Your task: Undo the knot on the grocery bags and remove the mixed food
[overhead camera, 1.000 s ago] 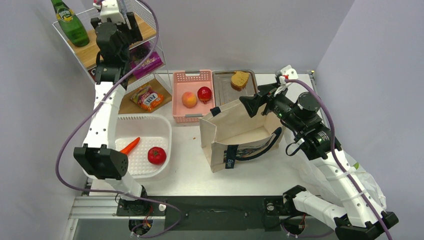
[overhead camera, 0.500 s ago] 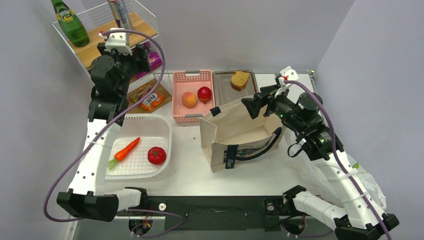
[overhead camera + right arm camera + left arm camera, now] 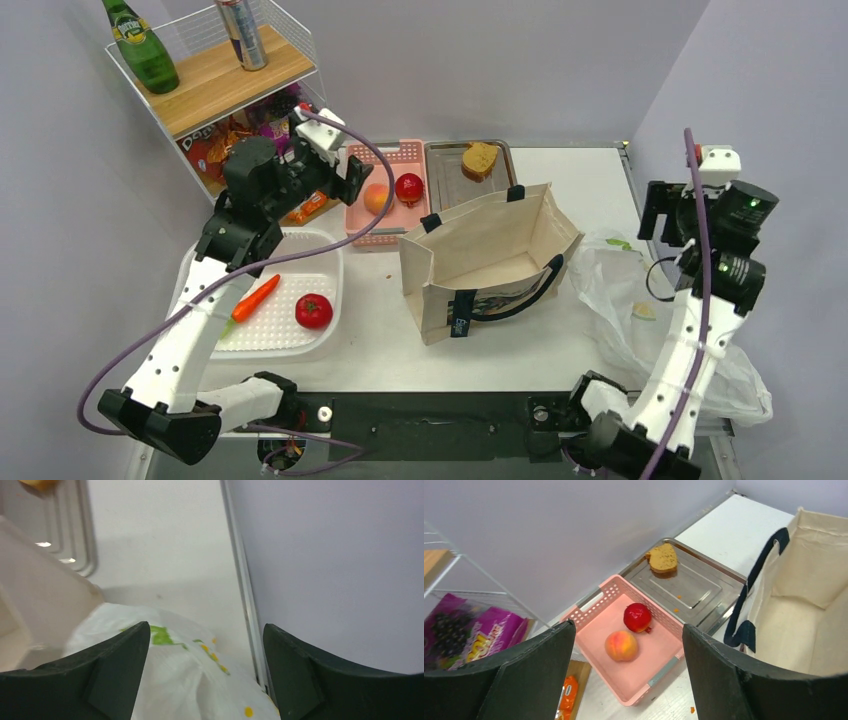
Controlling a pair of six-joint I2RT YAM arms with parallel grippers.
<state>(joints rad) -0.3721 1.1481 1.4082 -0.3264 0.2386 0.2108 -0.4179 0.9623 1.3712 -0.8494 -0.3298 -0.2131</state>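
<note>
Since a second ago the left arm has swung down from the shelf top, leaving the silver can [image 3: 243, 35] upright beside the green bottle [image 3: 140, 45] in the upper left of the overhead view, and the right arm has moved off the tote [image 3: 487, 255] to the right edge of the frame. The left gripper [image 3: 627, 627] hangs wide open and empty above the pink basket [image 3: 594, 611] holding the peach [image 3: 621, 645] and red fruit [image 3: 637, 617]. The right gripper [image 3: 206, 626] is equally spread, gripping nothing, over the slack plastic bag [image 3: 612, 285]. Carrot [image 3: 255, 297] and tomato [image 3: 313, 311] lie in the white tub [image 3: 335, 262] at lower left. What shows of the tote's inside looks empty, so the unloading seems nearly done. With nothing steadying it, the tote could flop over if an arm brushes it, and a careless pass by the right arm could drag the thin bag off the table's right side. The bottle's label and the tote's navy tag [image 3: 460, 325] are too small to read, and the yellow lettering on the purple packet [image 3: 479, 637] is blurred.
</note>
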